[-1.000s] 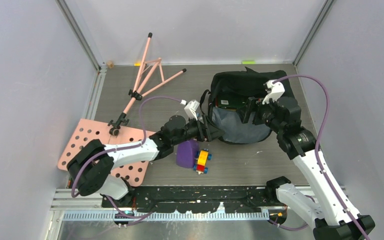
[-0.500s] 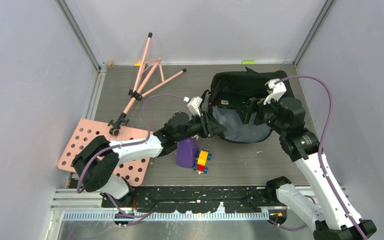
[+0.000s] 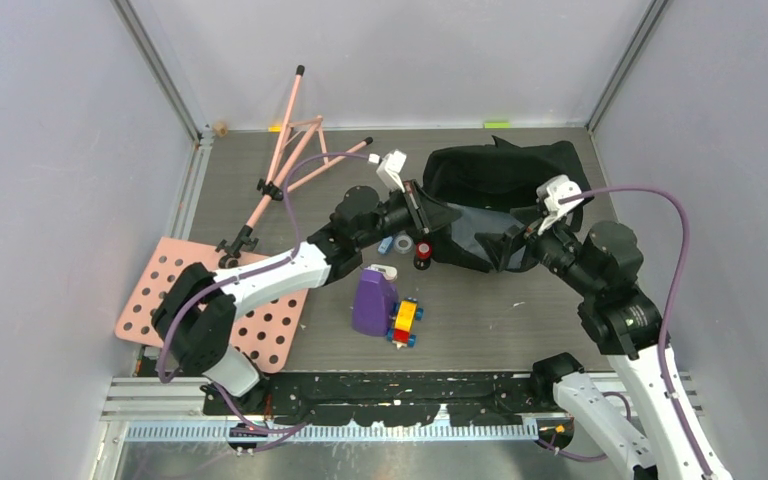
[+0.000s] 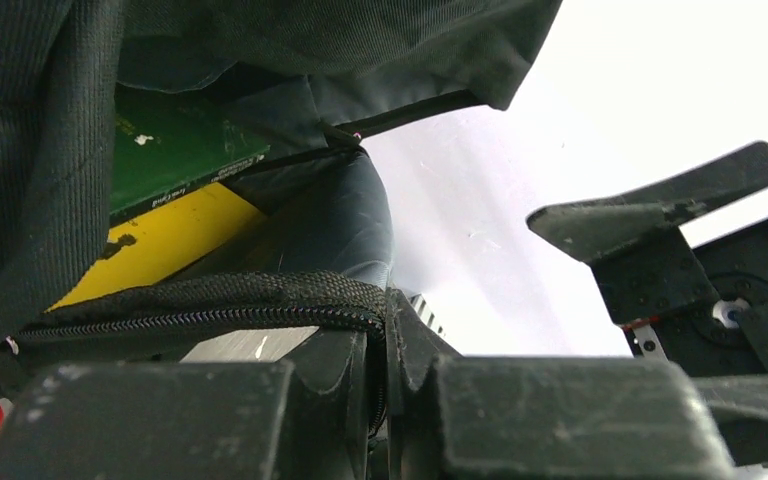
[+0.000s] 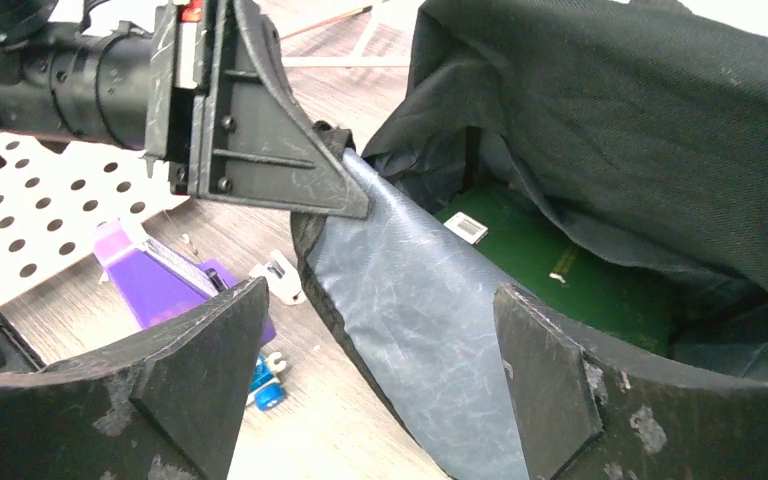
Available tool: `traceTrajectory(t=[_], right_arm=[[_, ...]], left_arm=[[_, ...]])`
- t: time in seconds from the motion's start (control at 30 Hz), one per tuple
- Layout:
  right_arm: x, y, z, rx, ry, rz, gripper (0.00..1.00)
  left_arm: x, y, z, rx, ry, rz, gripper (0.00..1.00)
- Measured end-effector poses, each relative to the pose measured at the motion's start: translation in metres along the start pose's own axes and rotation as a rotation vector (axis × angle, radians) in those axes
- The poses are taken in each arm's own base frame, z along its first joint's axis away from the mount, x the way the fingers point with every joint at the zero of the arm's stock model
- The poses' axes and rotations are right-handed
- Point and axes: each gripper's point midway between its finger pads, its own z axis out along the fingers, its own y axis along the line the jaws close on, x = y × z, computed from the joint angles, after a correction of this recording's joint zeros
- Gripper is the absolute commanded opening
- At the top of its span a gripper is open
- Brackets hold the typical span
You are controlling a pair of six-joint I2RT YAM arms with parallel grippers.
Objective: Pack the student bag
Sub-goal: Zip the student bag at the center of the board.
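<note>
Now the left gripper pinches the student bag rim; better pull it wide, right gripper stands spread

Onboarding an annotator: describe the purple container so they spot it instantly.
Find the black student bag, far right on the table. Left of it, toward the near edge, sits the purple container; the toy beside it is red, yellow and blue.
</note>
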Motion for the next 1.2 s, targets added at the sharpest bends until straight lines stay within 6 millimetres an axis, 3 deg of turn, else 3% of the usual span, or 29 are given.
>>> traceTrajectory(t=[0.13,0.43,0.63,0.9,1.2], right_arm=[[-0.001,0.001,-0.005,-0.011,-0.015,-0.072,0.89],[0.019,-0.012,0.002,0.020,0.036,-0.156,0.89],[0.032,-0.012,0.022,0.015,0.095,-0.206,0.89],[0.071,0.001,0.057,0.038,0.265,-0.411,0.89],[0.084,-0.033,0.063,0.250,0.350,-0.657,0.90]], left_arm=[[-0.007,0.003,0.004,-0.008,-0.002,-0.006,0.07],[-0.023,0.007,0.015,-0.024,-0.033,-0.092,0.05],[-0.036,0.010,0.025,-0.035,-0.056,-0.146,0.05],[-0.043,0.016,0.027,-0.047,-0.069,-0.185,0.05],[-0.045,0.017,0.028,-0.051,-0.070,-0.206,0.05]])
